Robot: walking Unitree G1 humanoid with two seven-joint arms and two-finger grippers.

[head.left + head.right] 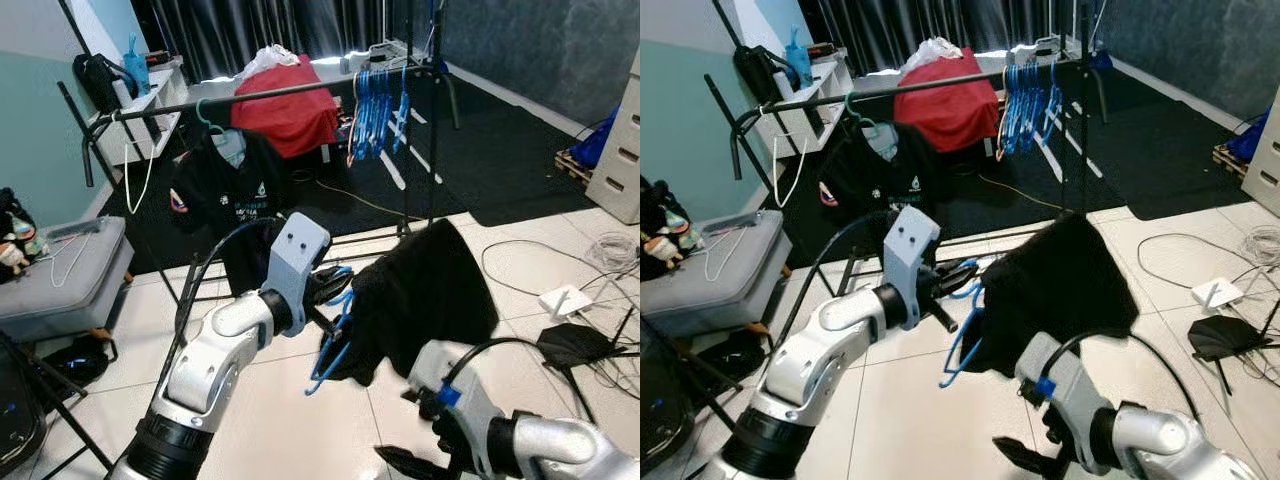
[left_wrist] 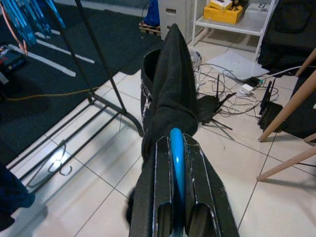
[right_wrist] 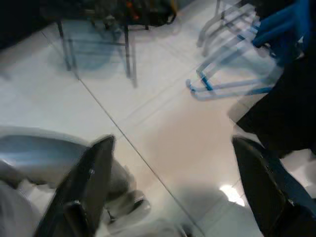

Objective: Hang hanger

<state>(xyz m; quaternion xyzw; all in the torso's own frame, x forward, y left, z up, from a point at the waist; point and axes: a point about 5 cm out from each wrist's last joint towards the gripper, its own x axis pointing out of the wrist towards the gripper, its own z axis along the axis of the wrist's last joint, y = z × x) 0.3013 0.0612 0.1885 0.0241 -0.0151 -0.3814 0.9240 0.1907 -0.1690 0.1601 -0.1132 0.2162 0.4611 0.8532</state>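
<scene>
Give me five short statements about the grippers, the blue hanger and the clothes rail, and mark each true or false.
1. The left gripper is shut on the blue plastic hanger that carries the black garment. True.
2. The right gripper grips the black garment. False: its fingers are spread open with only floor tiles between them.
3. The blue hanger already hangs on the black metal clothes rail. False: it is held away from the rail, over the floor.
4. A bunch of empty blue hangers hangs on the rail. True.
5. A black shirt on a teal hanger hangs on the rail. True.
</scene>
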